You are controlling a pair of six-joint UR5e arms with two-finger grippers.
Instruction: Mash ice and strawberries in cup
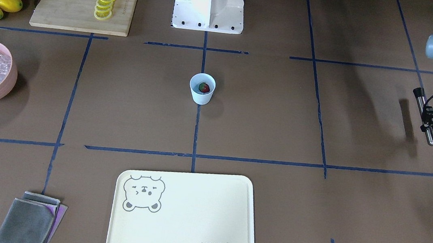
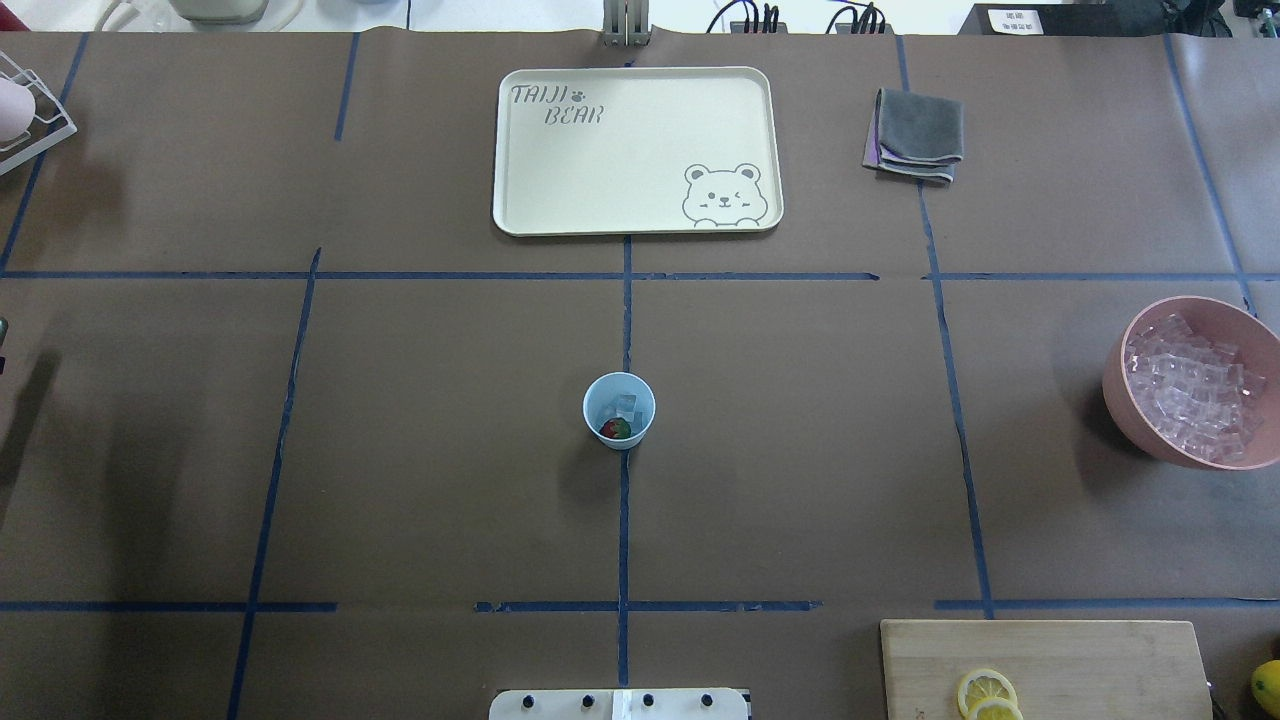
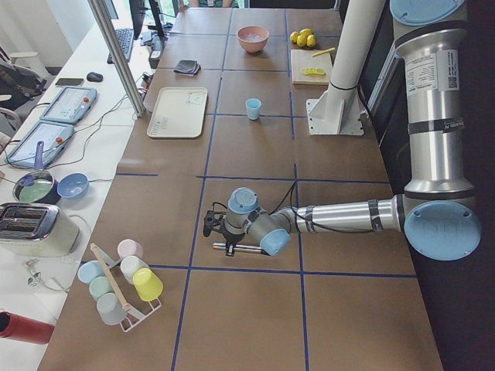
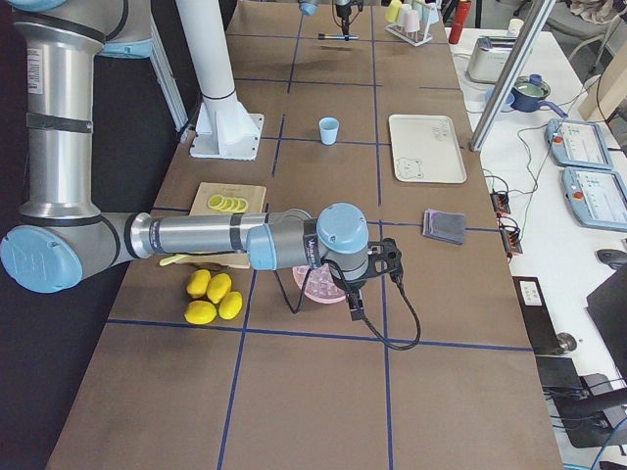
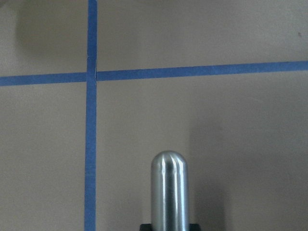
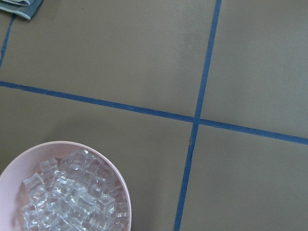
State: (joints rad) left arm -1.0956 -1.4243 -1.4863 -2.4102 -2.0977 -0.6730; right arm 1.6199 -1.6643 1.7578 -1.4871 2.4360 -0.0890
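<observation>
Blue cup point(image 1: 201, 97) holds strawberry point(image 1: 204, 88), ice point(image 2: 625, 404); left claw point(image 1: 429, 117) grips rod point(image 1: 430, 137).

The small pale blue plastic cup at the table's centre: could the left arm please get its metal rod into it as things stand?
Probably yes. The left gripper, shut on the metal rod, hangs off to one side; only bare table lies between, and the pale blue cup stands open-topped.

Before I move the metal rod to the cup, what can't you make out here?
- Right gripper: shows only in exterior right view, fingers open.
- Ice in the cup: cubes too small to count overhead; cup wall hides them front-facing.
- Left gripper, holding the metal rod: cut off by overhead view's left edge.
</observation>
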